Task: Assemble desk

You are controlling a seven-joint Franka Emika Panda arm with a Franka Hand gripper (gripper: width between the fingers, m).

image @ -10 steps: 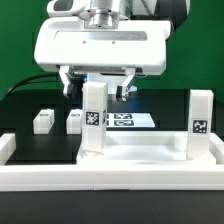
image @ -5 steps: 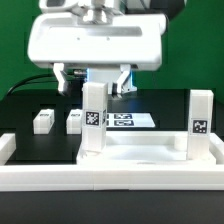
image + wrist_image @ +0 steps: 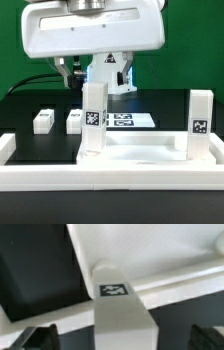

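leg posts [image 3: 94, 118]: 4 | tabletop [image 3: 145, 150]: 1 | marker board [image 3: 141, 120]: 1

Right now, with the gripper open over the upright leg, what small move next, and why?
Probably lower and close on the leg to turn it further: the gripper hangs open above the upright leg, already standing in the tabletop, while two lie unmounted on the table.

A robotics lab bench: plain green backdrop [image 3: 10, 40] behind the jaws, black table [image 3: 20, 110] below them, the marker board [image 3: 140, 120] with printed tags lying flat on it
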